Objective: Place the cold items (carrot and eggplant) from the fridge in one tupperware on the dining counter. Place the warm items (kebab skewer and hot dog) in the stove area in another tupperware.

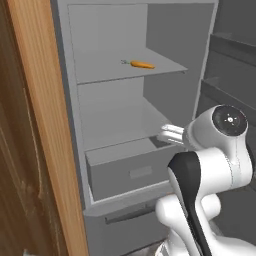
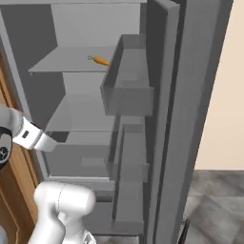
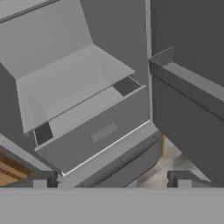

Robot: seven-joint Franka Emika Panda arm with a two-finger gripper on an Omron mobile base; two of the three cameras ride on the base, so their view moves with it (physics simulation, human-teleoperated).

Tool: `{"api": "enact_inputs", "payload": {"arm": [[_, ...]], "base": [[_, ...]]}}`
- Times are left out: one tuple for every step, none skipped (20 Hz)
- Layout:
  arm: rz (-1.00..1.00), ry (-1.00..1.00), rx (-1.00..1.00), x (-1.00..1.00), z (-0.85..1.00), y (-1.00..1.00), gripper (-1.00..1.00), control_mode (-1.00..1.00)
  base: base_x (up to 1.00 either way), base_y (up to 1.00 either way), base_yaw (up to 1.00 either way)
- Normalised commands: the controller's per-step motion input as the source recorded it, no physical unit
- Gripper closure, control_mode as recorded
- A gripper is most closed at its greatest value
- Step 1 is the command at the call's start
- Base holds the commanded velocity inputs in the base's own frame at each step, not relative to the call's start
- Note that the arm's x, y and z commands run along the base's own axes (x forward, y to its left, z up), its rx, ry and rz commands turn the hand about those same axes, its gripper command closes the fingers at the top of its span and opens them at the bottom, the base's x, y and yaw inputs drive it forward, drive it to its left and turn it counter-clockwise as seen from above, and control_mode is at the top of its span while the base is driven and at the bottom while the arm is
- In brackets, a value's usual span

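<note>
Open grey refrigerator (image 1: 125,30) with pale interior shelves, seen from both sides of the base and from the hand. The small orange carrot with a green stem end (image 1: 141,64) lies on its side on the upper flat grey shelf (image 1: 115,70), towards the shelf's front right part in the left base view; in the right base view the same carrot (image 2: 100,60) sits near the shelf's right end, just beside the grey door bin (image 2: 128,90) that partly overlaps it. No other item of the task is visible on the shelves.

Below the middle shelf stands a grey box-shaped crisper drawer (image 1: 132,172) with a small rectangular recess on its front; in the hand view the drawer (image 3: 100,131) runs diagonally across the frame, with the shelf above it bare. A brown wooden cabinet panel (image 1: 45,125) flanks the refrigerator on the left.

The white arm reaches forward at the height of the drawer, well below the carrot's shelf. The two-finger gripper (image 3: 111,179) shows at the bottom of the hand view, its dark fingertips (image 3: 41,179) standing wide apart with nothing between them, pointed at the drawer front and the lower edge of the compartment.
</note>
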Motion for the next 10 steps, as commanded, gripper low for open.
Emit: {"api": "enact_inputs", "payload": {"arm": [[0.0,0.0,0.0,0.0,0.0,0.0,-1.0,1.0],[0.0,0.0,0.0,0.0,0.0,0.0,-1.0,1.0],[0.0,0.0,0.0,0.0,0.0,0.0,-1.0,1.0],[0.0,0.0,0.0,0.0,0.0,0.0,-1.0,1.0],[0.0,0.0,0.0,0.0,0.0,0.0,-1.0,1.0],[0.0,0.0,0.0,0.0,0.0,0.0,-1.0,1.0],[0.0,0.0,0.0,0.0,0.0,0.0,-1.0,1.0],[0.0,0.0,0.0,0.0,0.0,0.0,-1.0,1.0],[0.0,0.0,0.0,0.0,0.0,0.0,-1.0,1.0],[0.0,0.0,0.0,0.0,0.0,0.0,-1.0,1.0]], "base": [[0.78,0.34,0.0],[0.78,0.29,0.0],[0.81,0.23,0.0],[0.84,0.2,0.0],[0.84,0.19,0.0],[0.84,0.13,0.0],[0.8,0.08,0.0],[0.73,0.1,0.0],[0.65,0.09,0.0],[0.23,0.0,0.0]]}}
